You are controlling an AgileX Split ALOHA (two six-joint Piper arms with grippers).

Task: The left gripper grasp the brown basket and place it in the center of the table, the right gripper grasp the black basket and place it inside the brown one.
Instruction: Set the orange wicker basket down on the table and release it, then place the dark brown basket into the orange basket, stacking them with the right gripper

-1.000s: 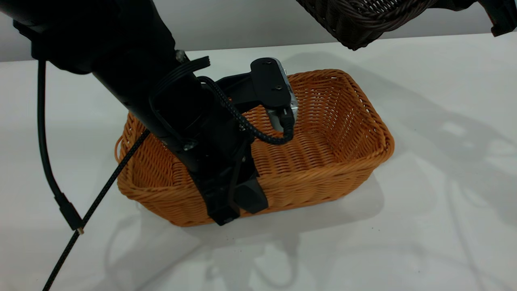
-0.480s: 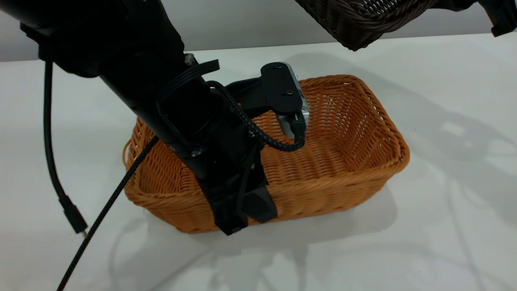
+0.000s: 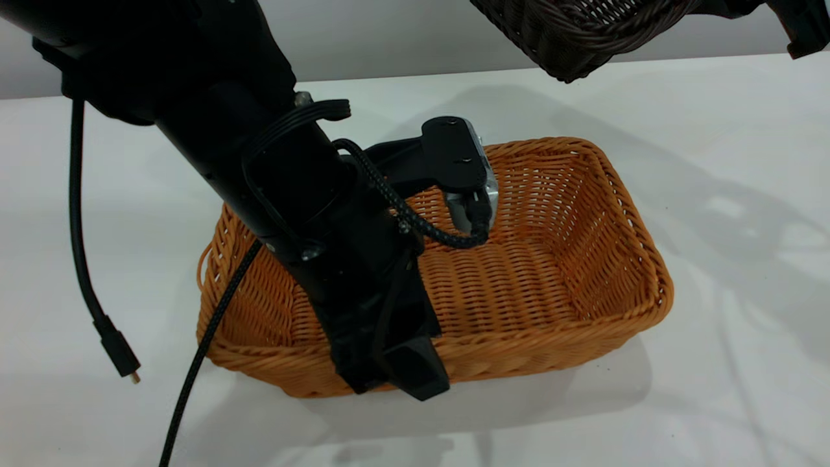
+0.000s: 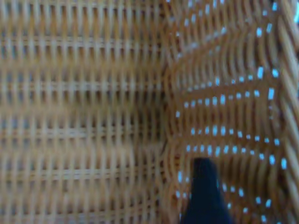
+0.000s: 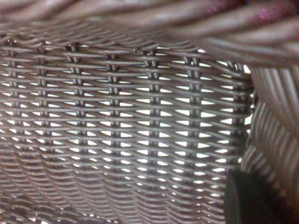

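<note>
Left hand (image 3: 402,373) lets go of the brown basket's (image 3: 551,285) near rim on the table (image 3: 713,194); no readable writing.

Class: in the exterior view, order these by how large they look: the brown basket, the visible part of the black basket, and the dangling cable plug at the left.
1. brown basket
2. black basket, cut off by the frame's top edge, so only its visible part is ranked
3. cable plug
</note>
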